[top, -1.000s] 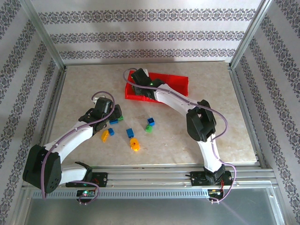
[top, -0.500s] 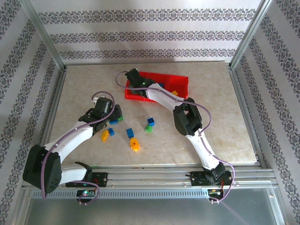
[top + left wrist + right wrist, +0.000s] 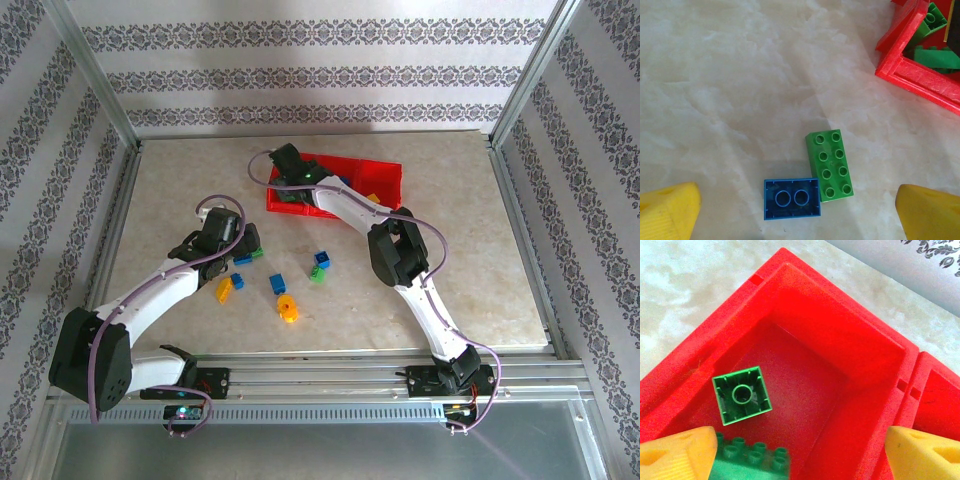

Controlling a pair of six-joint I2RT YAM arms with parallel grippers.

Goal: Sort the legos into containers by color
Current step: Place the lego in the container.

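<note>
Between and just ahead of the spread fingers of the left gripper (image 3: 799,212), which holds nothing, an overturned blue lego (image 3: 791,198) lies touching a green eight-stud lego (image 3: 830,165). The right gripper (image 3: 801,452), jaws wide and empty, hangs over an end compartment of the red tray (image 3: 840,315). Beneath it lie an overturned green square lego (image 3: 742,395) and, nearer the fingers, a studded green lego (image 3: 750,458).

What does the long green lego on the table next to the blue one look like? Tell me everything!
The long green lego is a shiny plastic brick with eight round studs on top, two rows of four. It lies flat, slightly slanted, on the pale marbled table. Its lower left side touches the blue lego. The left gripper hangs above, yellow fingers apart, not touching it.
</note>
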